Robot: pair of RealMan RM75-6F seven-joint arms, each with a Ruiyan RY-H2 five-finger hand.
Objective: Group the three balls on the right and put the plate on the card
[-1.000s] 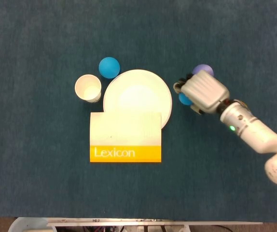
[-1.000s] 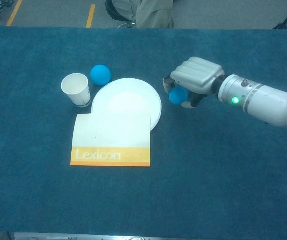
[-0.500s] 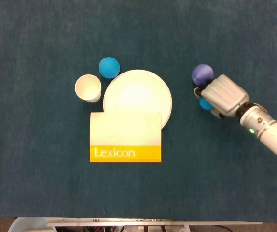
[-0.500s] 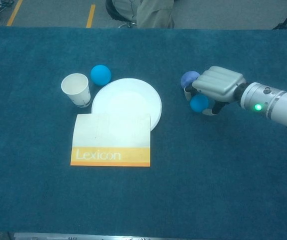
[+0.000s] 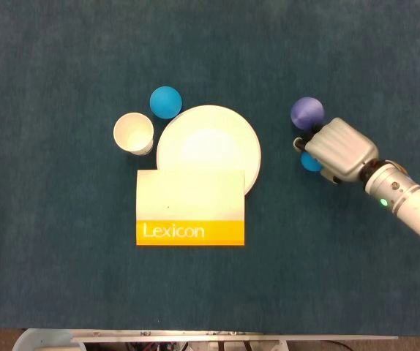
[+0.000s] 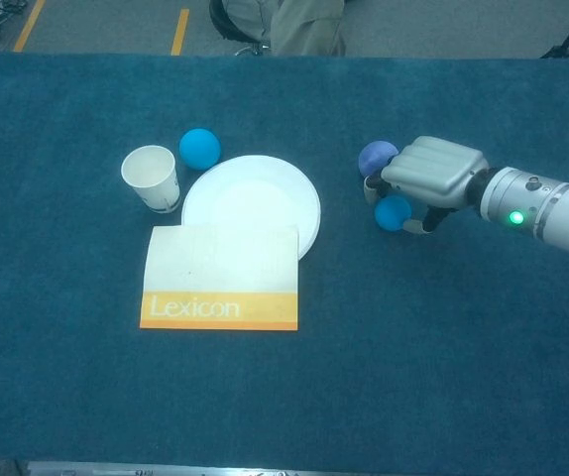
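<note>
There are three balls and a blue table cloth (image 5: 64,278). One blue ball (image 5: 165,102) sits in the upper left-centre of the head view, touching the far rim of the white plate (image 5: 208,148) and just beside the paper cup (image 5: 133,133). The purple ball (image 5: 306,112) lies right of centre, well apart from the plate. The second blue ball (image 6: 394,212) is just below the purple ball, under the right hand (image 5: 339,150).

The right hand is palm-down with its fingers curled around the second blue ball; the chest view shows the fingers (image 6: 423,224) at its upper left and the thumb at its right. Whether the ball rests on the cloth cannot be told. The hand's upper edge is just beside the purple ball.

The plate rests on the cloth, with its lower edge tucked under the upper edge of the card (image 5: 190,207). The card lies flat, left of centre, with its orange "Lexicon" band at the bottom. The cup stands upright at the card's upper left corner.
</note>
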